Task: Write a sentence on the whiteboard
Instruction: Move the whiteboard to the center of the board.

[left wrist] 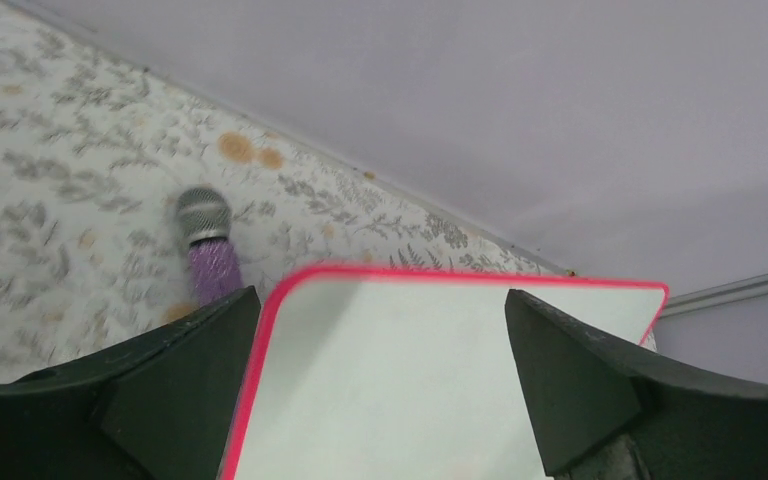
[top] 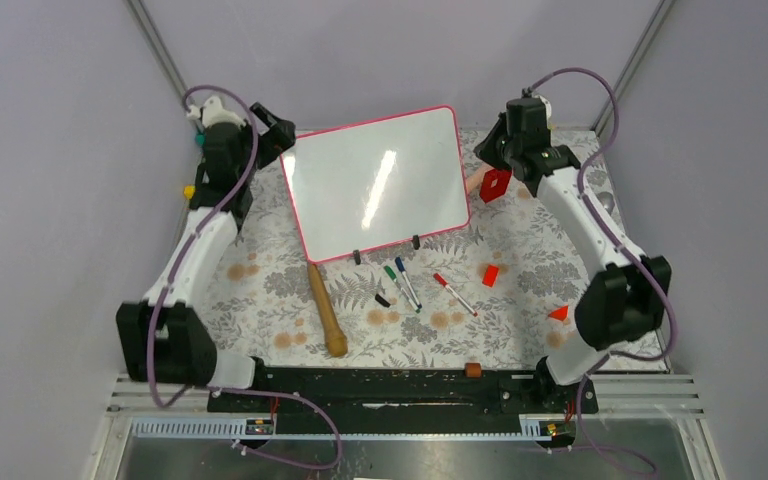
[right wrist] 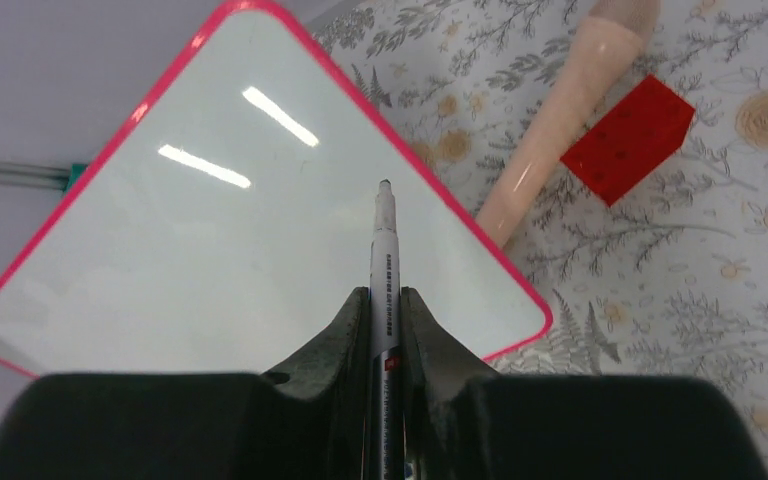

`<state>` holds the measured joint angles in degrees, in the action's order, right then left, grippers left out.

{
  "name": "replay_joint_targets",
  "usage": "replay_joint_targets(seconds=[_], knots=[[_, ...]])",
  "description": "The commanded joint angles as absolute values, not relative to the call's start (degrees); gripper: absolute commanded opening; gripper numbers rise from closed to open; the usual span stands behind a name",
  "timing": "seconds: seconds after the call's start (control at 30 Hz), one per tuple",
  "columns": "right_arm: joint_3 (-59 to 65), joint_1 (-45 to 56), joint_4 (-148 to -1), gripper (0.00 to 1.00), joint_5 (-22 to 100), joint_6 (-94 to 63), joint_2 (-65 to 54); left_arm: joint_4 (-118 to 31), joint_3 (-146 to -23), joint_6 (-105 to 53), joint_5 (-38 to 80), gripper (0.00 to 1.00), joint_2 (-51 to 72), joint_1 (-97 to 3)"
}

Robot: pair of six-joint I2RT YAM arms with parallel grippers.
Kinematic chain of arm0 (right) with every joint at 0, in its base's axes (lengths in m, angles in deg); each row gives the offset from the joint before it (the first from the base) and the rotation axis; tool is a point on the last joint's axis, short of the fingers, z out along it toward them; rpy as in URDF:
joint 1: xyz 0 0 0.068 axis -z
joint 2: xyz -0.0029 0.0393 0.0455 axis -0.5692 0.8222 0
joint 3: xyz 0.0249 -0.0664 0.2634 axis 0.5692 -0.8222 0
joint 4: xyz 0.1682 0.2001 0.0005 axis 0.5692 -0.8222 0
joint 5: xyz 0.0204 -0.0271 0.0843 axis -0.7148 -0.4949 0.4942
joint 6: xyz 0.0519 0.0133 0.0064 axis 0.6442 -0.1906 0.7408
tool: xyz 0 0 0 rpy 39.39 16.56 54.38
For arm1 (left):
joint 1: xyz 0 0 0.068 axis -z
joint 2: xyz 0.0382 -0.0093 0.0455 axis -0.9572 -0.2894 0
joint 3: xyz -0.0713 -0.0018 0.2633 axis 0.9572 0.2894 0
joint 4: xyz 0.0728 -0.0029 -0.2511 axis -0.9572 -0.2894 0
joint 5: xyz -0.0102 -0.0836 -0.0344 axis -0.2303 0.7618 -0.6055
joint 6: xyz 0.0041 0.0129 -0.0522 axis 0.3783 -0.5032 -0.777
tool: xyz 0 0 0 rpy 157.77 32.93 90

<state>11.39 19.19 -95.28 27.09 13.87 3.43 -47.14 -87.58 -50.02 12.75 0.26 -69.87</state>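
**Pen ready, board loose**

My right claw (right wrist: 385, 300) is clamped on a black marker (right wrist: 384, 235), its tip over the whiteboard (top: 375, 185) close to the right rim. The left claw (left wrist: 380, 315) hangs with fingers apart at the board's left corner, gripping nothing I can see. My worry is that with nothing pinning it, the board may skid across the table (top: 520, 260) once the tip presses, and the long pen could twist in the grip. The board lies askew at the middle of the far edge. It is glossy, blank and pink-framed, with two black clips on its near side and light streaks across it.
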Motion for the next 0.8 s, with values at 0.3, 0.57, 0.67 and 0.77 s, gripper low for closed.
replay_joint_targets(seconds=[0.3,0.57,0.67,0.77], knots=[[42.3,28.1,-98.9,0.0,43.1,12.4,32.7,-35.5,-53.7,-54.2,5.5,0.99,31.3,-69.3],[59.4,28.8,-107.8,0.0,54.3,14.9,47.9,-21.2,-44.4,-57.1,7.6,0.99,27.0,-69.9],[59.7,28.9,-106.5,0.0,57.4,17.0,50.2,-20.0,-47.3,-60.0,14.4,0.99,22.2,-75.4],[59.5,28.9,-105.3,0.0,62.3,19.5,51.7,-12.8,-48.9,-64.6,24.8,0.99,15.7,-80.7]])
